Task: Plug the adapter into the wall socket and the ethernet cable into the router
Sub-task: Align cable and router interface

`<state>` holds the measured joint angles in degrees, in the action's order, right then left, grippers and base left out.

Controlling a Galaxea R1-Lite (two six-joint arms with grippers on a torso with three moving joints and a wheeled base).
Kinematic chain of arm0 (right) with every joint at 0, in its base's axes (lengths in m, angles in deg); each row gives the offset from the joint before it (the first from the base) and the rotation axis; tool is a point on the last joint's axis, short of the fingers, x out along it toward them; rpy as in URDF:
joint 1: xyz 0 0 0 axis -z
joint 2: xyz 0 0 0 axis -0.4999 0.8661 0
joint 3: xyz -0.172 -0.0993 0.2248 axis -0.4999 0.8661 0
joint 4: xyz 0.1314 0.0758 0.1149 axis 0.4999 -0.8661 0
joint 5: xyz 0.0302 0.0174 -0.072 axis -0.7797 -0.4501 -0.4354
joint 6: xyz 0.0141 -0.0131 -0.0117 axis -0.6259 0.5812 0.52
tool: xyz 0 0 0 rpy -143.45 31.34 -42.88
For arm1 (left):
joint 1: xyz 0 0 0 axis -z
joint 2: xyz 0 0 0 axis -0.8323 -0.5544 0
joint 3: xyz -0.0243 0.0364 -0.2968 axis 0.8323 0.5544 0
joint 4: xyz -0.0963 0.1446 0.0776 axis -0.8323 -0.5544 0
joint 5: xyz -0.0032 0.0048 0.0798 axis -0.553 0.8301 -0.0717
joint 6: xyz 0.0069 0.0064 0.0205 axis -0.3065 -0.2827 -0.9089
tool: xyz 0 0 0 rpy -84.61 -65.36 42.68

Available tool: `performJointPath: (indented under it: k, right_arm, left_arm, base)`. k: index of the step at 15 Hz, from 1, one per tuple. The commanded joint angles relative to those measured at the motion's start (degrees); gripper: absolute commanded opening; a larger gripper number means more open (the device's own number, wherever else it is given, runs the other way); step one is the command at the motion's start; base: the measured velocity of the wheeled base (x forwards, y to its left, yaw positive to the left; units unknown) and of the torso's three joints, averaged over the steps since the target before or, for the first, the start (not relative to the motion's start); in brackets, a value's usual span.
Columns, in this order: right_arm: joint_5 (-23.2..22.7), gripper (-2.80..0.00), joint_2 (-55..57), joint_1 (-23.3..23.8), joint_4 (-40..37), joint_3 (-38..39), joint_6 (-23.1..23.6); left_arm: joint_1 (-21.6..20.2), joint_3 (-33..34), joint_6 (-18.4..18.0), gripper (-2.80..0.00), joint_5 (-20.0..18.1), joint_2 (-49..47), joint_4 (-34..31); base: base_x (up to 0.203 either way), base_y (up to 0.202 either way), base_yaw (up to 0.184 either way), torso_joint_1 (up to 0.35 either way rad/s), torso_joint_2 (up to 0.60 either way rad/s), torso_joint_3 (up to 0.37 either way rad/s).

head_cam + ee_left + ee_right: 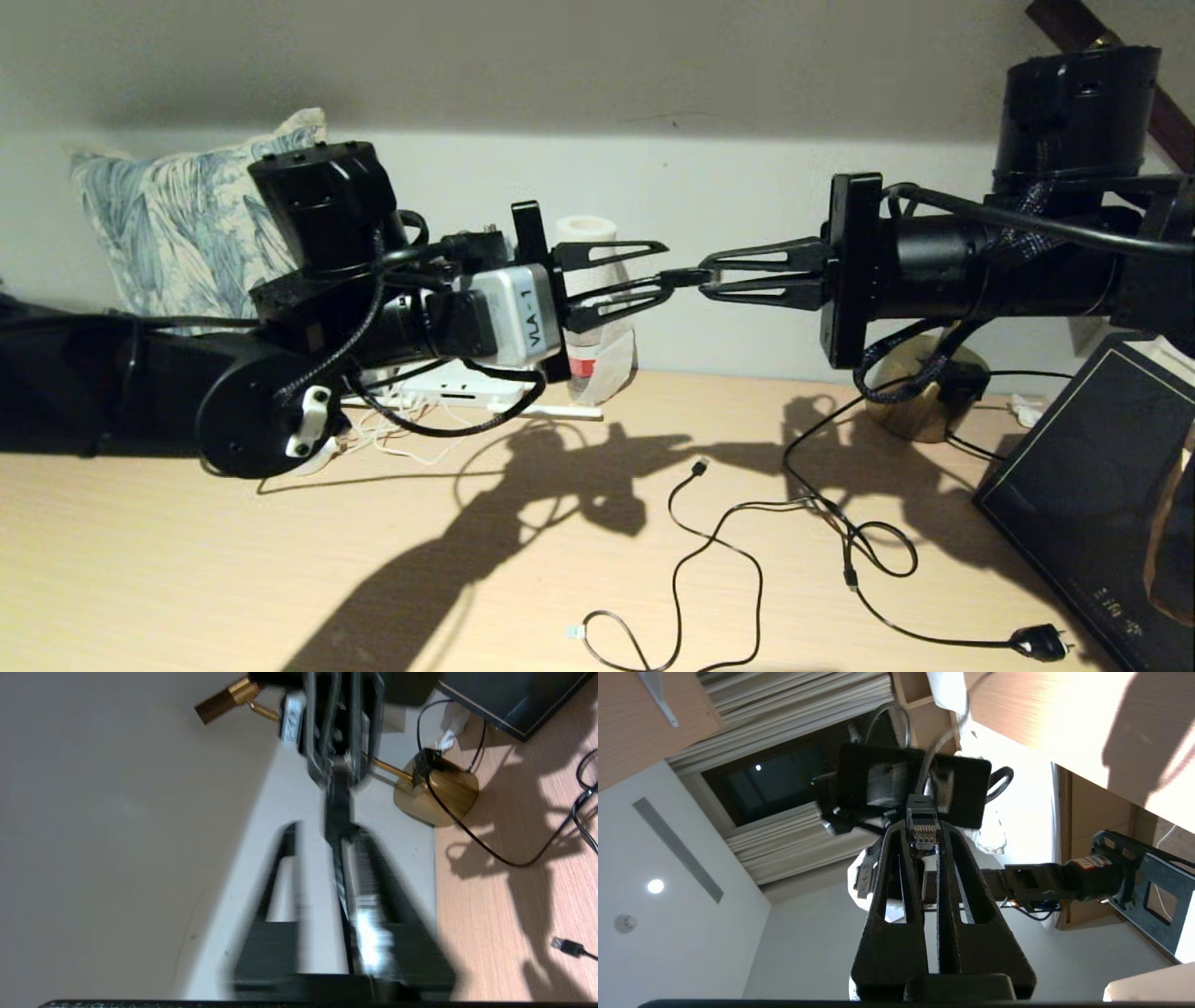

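Both arms are held up in the air over the desk (187, 560), and their tips meet in the middle.

The right end effector (705, 277) comes in from the right. Its two fingers are pressed together on the plug end of the ethernet cable (683, 277). In the right wrist view the plug (923, 823) sits right at the fingertips, and its little gold pins face the camera. The black cable goes on from there, away from the camera.

The left end effector (667, 268) comes in from the left. Its fingers are apart, one up and one down. The tip of the lower finger (621, 303) is right at the plug. I cannot tell if it touches.

The router (457, 383) lies flat at the back of the desk, by the wall, mostly hidden behind the left arm. One white antenna (560, 411) lies on the desk beside it, and thin white cords (401, 448) curl in front of it.

A thin black cable (719, 541) loops over the desk near the front. It has a small plug (700, 464) on one end and a black plug (1041, 642) far to the right. A gold lamp base (920, 401) stands by the wall under the right arm. A leaf-print pillow (168, 224) leans on the wall behind the left arm.
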<state>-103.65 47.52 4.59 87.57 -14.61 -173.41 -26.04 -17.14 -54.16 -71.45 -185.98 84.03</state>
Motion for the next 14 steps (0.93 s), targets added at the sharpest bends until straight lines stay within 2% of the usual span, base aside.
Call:
performJointPath:
  k: [1, 14]
  right_arm:
    - [-0.29, -2.80, 0.09, 0.00, 0.17, 0.04, -0.50]
    - [-0.37, -2.80, 0.09, -0.08, 0.26, 0.16, -0.42]
  left_arm:
    - [0.03, 0.17, -0.34, 0.00, -0.24, 0.05, 0.15]
    - [0.91, -0.18, -0.16, 0.00, -0.16, -0.65, 0.32]
  base:
    - [0.000, 0.000, 0.000, 0.000, 0.00, 0.000]
    - [0.000, 0.000, 0.000, 0.000, 0.00, 0.000]
